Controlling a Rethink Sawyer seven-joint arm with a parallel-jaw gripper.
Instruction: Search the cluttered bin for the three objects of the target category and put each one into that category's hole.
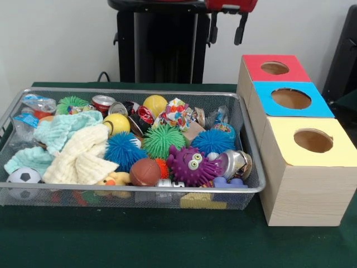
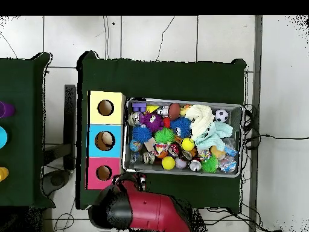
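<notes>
Wire-mesh cluttered bin (image 1: pixel 252 146) sits on the green-cloth counter (image 1: pixel 134 240), long side facing the front camera, silver metal rim all round. Bare green cloth runs in front of the bin and behind it; the overhead view shows more bare cloth on the side away from the robot. Three wooden boxes stand in a row just beside the bin's short end, each with a round hole in a coloured top: red box (image 1: pixel 276 67) nearest the robot, blue box (image 1: pixel 291 99) in the middle, yellow box (image 1: pixel 312 140) farthest from it. Narrow gap between bin and boxes.

Bin is packed full, little free mesh showing. Soft folded cloths, cream cloth (image 1: pixel 83 156) and mint cloth (image 1: pixel 61 129), fill one end, with a soccer ball (image 1: pixel 23 177) in the corner. Spiky rubber balls: green (image 1: pixel 163 139), blue (image 1: pixel 121 149), plus a purple spiky toy with eyes (image 1: pixel 189 166). Smooth yellow ball (image 1: pixel 116 123), small brown football (image 1: pixel 145 171) near the front wall, crinkly wrappers and small cans near the far wall. No writing readable.

End effector (image 1: pixel 227 29) hangs at the top edge, above and behind the bin, clear of everything, holding nothing; two dark fingers (image 1: pixel 240 29) stand apart.
</notes>
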